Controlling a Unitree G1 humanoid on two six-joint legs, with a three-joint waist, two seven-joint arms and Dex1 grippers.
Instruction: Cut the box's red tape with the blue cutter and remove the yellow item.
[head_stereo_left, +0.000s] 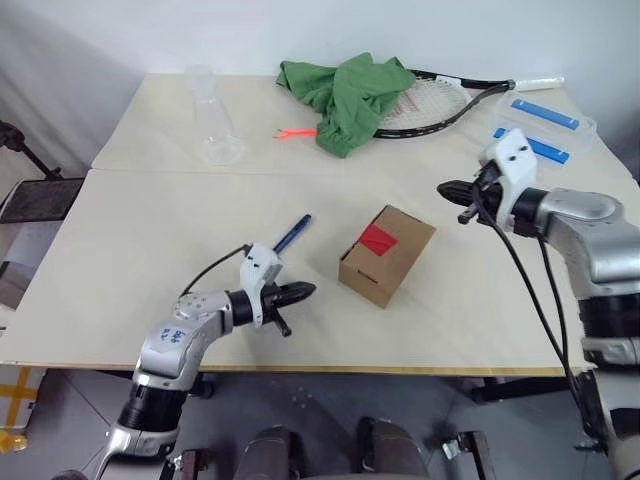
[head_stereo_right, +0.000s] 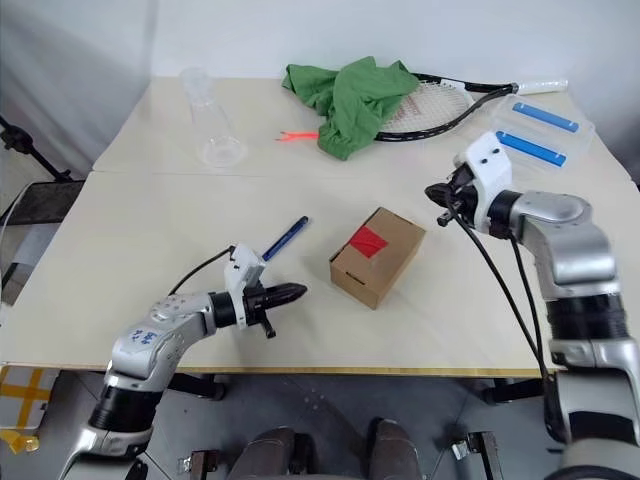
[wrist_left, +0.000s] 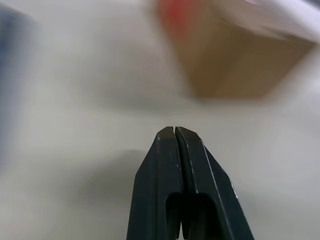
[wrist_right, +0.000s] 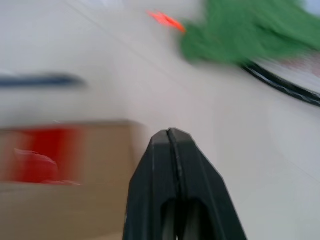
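Cutter pickup not begun: both hands shut, empty, left hand (head_stereo_left: 300, 293) lower left just below the cutter (head_stereo_left: 292, 234), box (head_stereo_left: 387, 255) with tape (head_stereo_left: 378, 240) at centre, right hand (head_stereo_left: 447, 189) right; next, open left, grasp cutter.

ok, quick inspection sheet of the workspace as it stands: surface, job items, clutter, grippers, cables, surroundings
Surface: pale wooden table, two boards with a seam between them.
Job's things: box closed, red tape intact on top; blue cutter lying on the table to its left; yellow item nothing seen.
Clutter: green cloth over a racket, clear flask, orange forked thing, clear case with blue bars.
Grippers: left gripper shut, empty, low near the cutter; right gripper shut, empty, raised right of the box.
Cables: black ones along both arms.
Surroundings: grey floor, pale wall.
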